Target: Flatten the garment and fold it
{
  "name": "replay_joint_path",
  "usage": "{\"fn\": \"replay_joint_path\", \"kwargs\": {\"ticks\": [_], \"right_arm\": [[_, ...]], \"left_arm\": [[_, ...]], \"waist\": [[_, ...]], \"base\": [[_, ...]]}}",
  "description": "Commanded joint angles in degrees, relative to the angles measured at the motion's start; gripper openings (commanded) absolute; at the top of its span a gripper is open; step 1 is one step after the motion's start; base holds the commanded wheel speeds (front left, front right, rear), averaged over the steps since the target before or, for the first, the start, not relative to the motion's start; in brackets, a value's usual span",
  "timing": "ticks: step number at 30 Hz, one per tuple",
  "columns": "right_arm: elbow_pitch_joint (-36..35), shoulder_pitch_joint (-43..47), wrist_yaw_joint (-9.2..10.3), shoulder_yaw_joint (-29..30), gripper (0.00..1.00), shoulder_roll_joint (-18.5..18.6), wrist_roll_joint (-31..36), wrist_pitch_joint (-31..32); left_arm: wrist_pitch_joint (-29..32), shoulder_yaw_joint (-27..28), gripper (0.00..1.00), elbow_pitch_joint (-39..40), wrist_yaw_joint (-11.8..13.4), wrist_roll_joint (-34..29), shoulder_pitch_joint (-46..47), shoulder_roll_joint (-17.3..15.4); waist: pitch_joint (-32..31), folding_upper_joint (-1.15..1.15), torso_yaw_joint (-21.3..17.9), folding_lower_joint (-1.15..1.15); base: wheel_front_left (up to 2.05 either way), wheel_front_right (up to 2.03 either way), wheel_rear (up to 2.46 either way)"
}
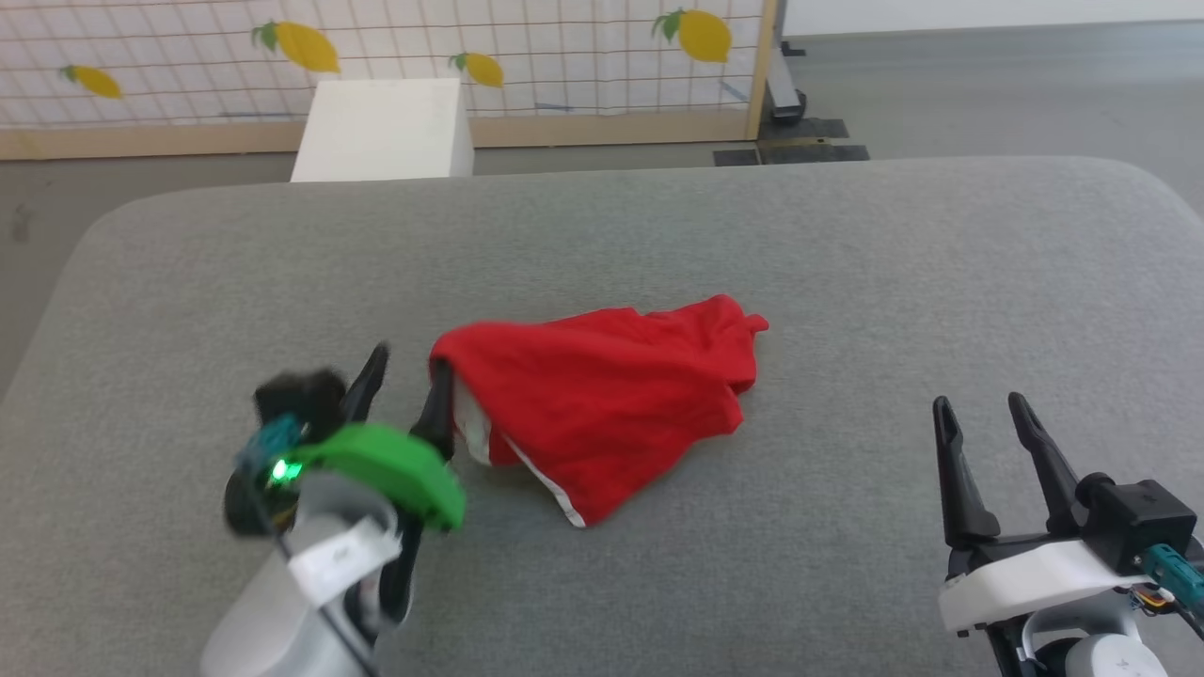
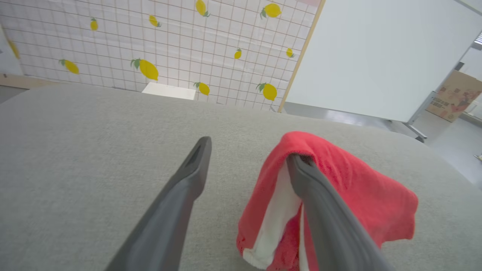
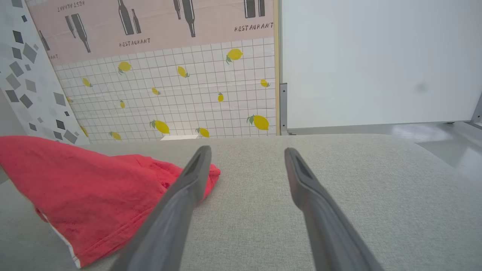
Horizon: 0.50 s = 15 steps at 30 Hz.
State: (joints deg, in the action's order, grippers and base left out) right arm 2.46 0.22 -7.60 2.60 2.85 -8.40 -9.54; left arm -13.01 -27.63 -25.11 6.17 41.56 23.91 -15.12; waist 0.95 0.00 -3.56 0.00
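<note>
The left end effector (image 1: 409, 371) is spread apart, shorts (image 1: 611, 395) merely hooked over one finger, so they may slide off.

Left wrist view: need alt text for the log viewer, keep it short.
Red shorts with a white stripe hang draped over the tip of one finger of the open left gripper, the finger on the view's right, above a grey padded surface. A lemon-patterned wall stands behind.
</note>
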Motion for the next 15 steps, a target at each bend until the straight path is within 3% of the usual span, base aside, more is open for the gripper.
{"fn": "replay_joint_path", "kwargs": {"ticks": [1,9,15], "right_arm": [[-0.48,0.69,0.11,0.37,1.00,0.03,0.18,0.17],[-0.83,0.72,0.11,0.86,1.00,0.03,-0.07,0.17],[-0.57,0.56,0.11,1.23,1.00,0.03,-0.24,-0.15]], "left_arm": [[-0.36,0.46,1.00,1.54,0.89,0.32,-3.43,-1.45],[0.11,2.96,1.00,9.17,5.91,1.29,-15.55,-6.82],[4.19,1.93,1.00,14.11,8.47,0.15,-19.37,-10.47]], "waist": [[-0.30,0.00,1.52,0.00],[0.44,0.00,2.45,0.00],[1.11,0.00,3.26,0.00]], "base": [[0.00,0.00,0.00],[0.00,0.00,0.00],[0.00,0.00,0.00]]}}
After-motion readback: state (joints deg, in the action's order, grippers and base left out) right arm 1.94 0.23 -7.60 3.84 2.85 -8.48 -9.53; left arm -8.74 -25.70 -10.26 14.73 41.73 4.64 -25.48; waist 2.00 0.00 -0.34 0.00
